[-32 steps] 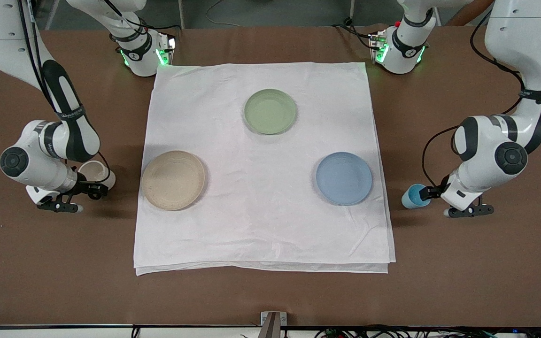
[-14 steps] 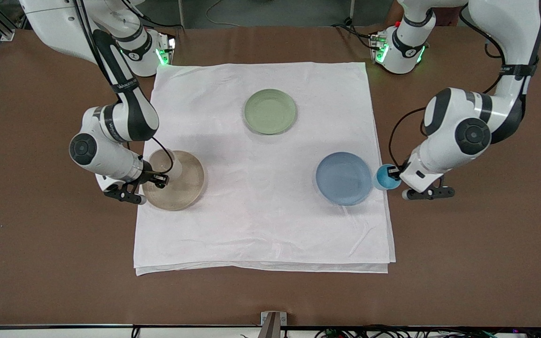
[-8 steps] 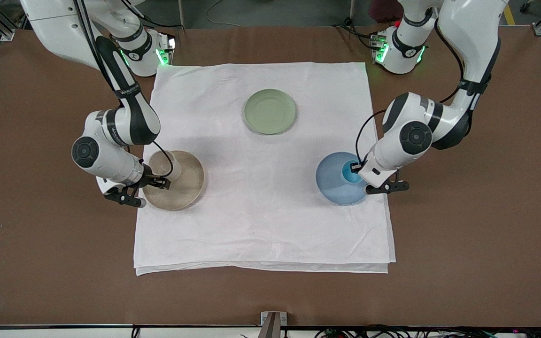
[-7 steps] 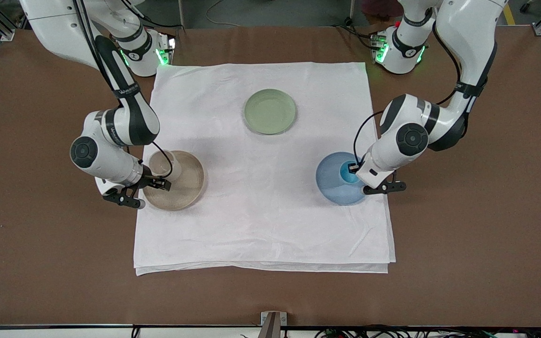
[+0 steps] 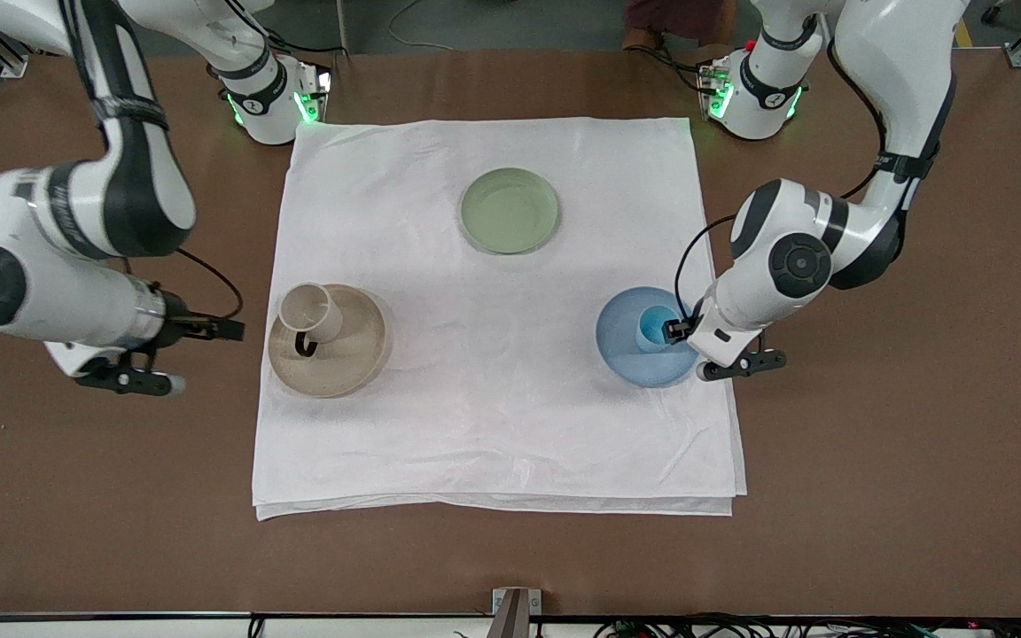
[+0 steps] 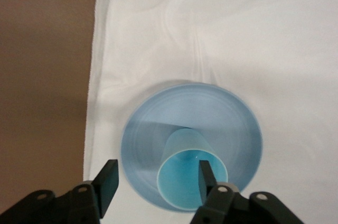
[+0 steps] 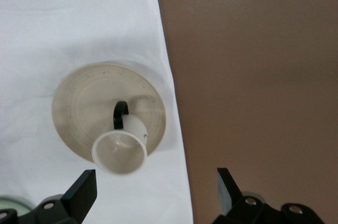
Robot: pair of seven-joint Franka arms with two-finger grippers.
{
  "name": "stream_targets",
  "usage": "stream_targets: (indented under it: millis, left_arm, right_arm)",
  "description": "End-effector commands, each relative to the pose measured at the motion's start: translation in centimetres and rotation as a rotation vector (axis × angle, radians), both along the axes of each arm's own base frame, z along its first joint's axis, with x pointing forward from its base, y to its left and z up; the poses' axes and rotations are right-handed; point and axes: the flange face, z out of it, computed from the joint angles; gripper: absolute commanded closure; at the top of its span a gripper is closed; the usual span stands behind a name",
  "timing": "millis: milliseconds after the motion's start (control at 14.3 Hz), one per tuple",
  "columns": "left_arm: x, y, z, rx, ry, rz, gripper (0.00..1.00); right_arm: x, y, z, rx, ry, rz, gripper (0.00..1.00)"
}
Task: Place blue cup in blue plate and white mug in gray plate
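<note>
The white mug (image 5: 309,310) stands upright on the gray plate (image 5: 342,359), its black handle toward the front camera. My right gripper (image 5: 220,330) is open and empty over the bare table beside that plate. In the right wrist view the mug (image 7: 120,150) sits on the plate (image 7: 84,102), apart from my gripper (image 7: 154,184). The blue cup (image 5: 652,325) stands upright on the blue plate (image 5: 626,350). My left gripper (image 5: 677,330) is open at the cup. In the left wrist view (image 6: 157,179) one finger shows over the cup's mouth (image 6: 185,174), the other over the plate's rim (image 6: 132,150).
A pale green plate (image 5: 510,211) lies on the white cloth (image 5: 493,425), nearer the robots' bases. Bare brown table (image 5: 900,443) surrounds the cloth.
My right gripper let go of the white mug and pulled back off the gray plate toward the right arm's end. My left gripper opened; the blue cup stands on the blue plate.
</note>
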Motion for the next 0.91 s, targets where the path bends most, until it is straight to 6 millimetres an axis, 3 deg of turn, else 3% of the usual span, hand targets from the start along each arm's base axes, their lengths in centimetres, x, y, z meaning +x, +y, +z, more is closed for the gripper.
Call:
stream_targets:
  millis: [0,209,279,349,488,558,628,837]
  left_arm:
    - [2.5,3.6,10.7,0.053,-0.034,0.052,0.00]
    - [3.1,7.7,19.6,0.095,-0.072,0.069,0.00]
    - [2.5,8.4,21.8,0.104,-0.091,0.031,0.00]
    - [1.7,9.3,23.7,0.108,-0.108,-0.020,0.00]
    - [0.6,12.7,26.6,0.121,-0.130,-0.088,0.00]
    - [-0.3,13.0,27.8,0.126,-0.134,-0.135,0.00]
    - [-1.3,14.7,28.9,0.141,-0.120,-0.159,0.00]
    - [-3.5,15.9,31.0,0.143,-0.092,-0.180,0.00]
  right_arm:
    - [0.1,-4.0,4.6,0.005,0.021,0.044,0.00]
    - [-0.9,-7.6,6.2,0.008,0.078,-0.020,0.00]
    - [-0.6,-7.8,8.0,0.000,0.042,-0.020,0.00]
    - [-0.6,-8.1,8.5,-0.005,0.030,-0.025,0.00]
    - [-0.6,-8.5,8.6,-0.005,0.028,-0.036,0.00]
    - [-0.9,-8.2,9.0,0.011,0.035,-0.034,0.00]
    - [-2.0,-8.0,10.0,0.012,0.057,-0.032,0.00]
    - [-3.7,-7.1,12.1,0.009,0.038,-0.012,0.00]
